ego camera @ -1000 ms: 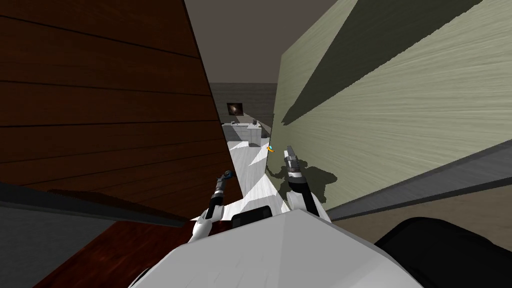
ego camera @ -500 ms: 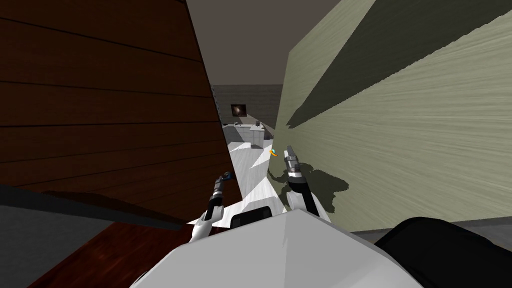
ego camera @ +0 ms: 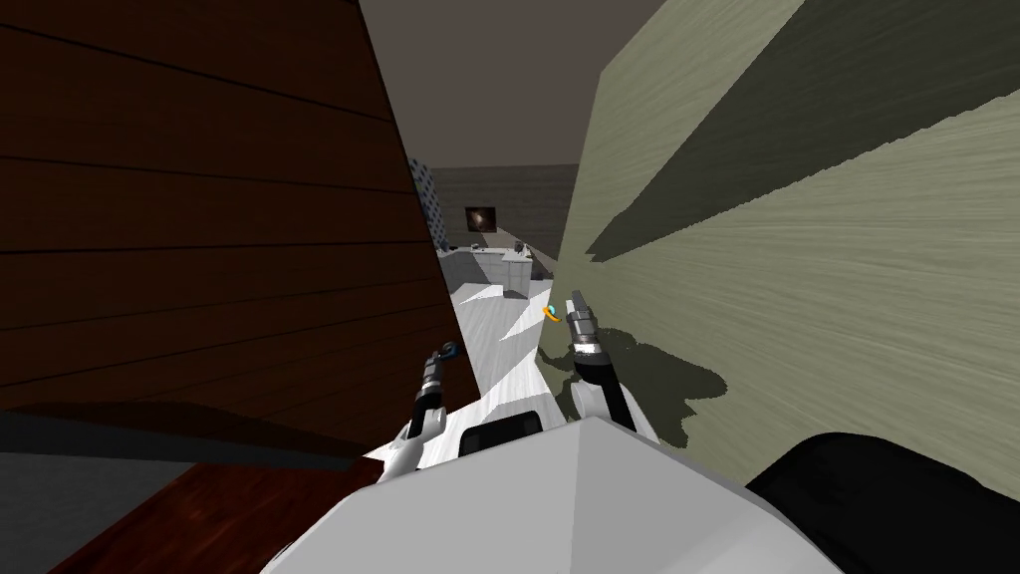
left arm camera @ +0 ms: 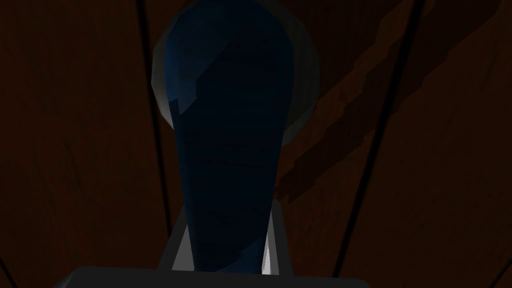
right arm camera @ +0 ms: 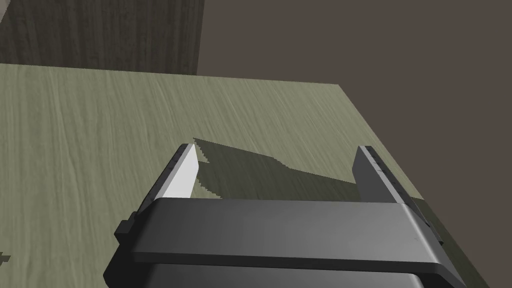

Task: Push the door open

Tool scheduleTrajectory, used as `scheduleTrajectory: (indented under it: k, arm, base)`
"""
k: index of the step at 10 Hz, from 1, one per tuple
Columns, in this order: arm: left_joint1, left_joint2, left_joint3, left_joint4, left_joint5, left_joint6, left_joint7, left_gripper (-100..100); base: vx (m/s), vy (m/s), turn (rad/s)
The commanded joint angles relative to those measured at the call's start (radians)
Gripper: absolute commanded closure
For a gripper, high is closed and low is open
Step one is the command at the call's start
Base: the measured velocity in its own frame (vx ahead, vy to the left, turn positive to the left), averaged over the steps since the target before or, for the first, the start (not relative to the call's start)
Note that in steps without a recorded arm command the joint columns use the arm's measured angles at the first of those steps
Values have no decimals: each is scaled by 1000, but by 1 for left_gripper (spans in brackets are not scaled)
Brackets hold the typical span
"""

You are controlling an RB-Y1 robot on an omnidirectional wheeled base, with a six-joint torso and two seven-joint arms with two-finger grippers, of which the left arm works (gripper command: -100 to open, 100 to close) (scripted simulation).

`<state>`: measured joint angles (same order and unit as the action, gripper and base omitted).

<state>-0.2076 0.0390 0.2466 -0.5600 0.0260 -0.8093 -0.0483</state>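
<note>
Door (ego camera: 797, 299), one pale green panel at right, narrow gap at centre, right tool (right arm camera: 277, 148) open beside it, left tool (left arm camera: 225, 230) clamping one blue handle (left arm camera: 230, 125).

**Panels, two:** one dark brown planked panel (ego camera: 199, 199) and one pale green wood-grain panel (ego camera: 797, 249).

**Grippers, two:** the left gripper (ego camera: 448, 352) and the right gripper (right arm camera: 276, 150). Each bears two thin, light grey, blade-like fingers (right arm camera: 182, 172), four in all.

**Handles, one:** a dark blue lever handle (left arm camera: 230, 125), backed by one round grey plate (left arm camera: 306, 65).

**Small items, one:** an orange-and-blue object (ego camera: 547, 313) at the green panel's edge.

**Pictures, one:** a dark framed picture (ego camera: 481, 218) on the far wall.

**White cabinets** (ego camera: 498, 267) beneath it: their number cannot be told.
</note>
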Motion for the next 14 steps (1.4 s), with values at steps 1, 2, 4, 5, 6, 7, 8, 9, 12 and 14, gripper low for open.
scheduleTrajectory:
  k: [1,2,4,5,6,7,8,9,12,14]
  arm:
    - [1,-10,16,-12,8,-2,-13,100]
    - [0,-16,23,-12,13,-2,-18,100]
    - [-1,-33,39,-11,22,-3,-31,100]
    - [11,-22,40,-20,21,5,-28,100]
    - [9,-6,58,-23,31,2,-44,100]
    - [8,-2,65,-24,34,1,-51,100]
    - [7,-1,73,-24,39,-1,-59,100]
    - [6,-2,82,-25,43,-3,-68,100]
    - [3,-20,110,-27,57,-8,-96,100]
    - [0,-44,126,-28,66,-11,-113,100]
  base:
    - [189,-73,80]
    - [188,-72,89]
    - [180,-80,91]
    - [79,-21,51]
    - [114,14,57]
    - [199,-17,48]
    - [196,-21,58]
    - [162,-11,69]
    - [198,-10,60]
    - [195,-16,73]
